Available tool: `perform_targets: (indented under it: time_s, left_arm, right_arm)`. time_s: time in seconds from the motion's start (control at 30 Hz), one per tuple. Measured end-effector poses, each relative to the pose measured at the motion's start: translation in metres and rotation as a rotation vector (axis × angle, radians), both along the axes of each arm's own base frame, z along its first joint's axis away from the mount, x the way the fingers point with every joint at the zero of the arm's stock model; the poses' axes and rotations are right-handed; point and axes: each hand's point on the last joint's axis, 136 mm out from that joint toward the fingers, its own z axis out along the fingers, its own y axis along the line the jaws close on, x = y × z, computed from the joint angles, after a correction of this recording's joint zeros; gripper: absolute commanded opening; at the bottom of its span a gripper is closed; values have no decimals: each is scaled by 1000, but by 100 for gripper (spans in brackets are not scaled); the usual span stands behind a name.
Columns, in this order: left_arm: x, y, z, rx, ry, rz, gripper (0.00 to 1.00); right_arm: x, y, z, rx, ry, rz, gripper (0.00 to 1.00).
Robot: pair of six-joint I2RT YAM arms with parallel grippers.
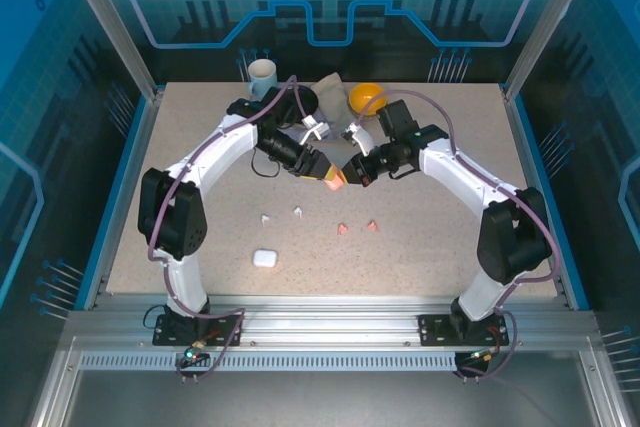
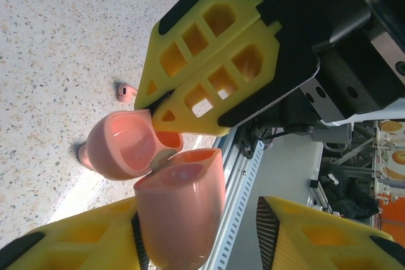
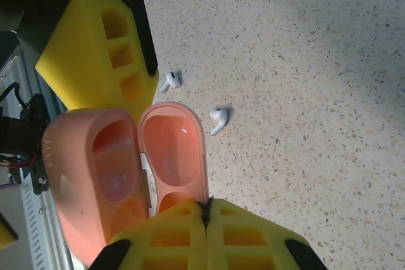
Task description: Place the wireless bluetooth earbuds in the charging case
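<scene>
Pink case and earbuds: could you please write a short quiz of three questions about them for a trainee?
1. True or false: the pink case is open.
2. How many earbuds lie on the table?
3. Which earbuds lie more to the robot's left? A white; B pink; C both colours mixed.
Key: 1 true; 2 four; 3 A.
</scene>
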Motion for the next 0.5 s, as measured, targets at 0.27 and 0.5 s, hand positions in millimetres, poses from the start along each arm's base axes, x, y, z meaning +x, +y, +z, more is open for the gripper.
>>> perform_targets:
  time_s: [0.27, 0.5]
  left_arm:
    - [-1, -2, 0, -20, 18, -5, 46]
    - [0, -3, -5, -20, 36, -7, 44]
  right_arm:
    - [2, 1, 4, 5, -9, 0, 0]
    - [3, 1, 5, 6, -13, -1, 0]
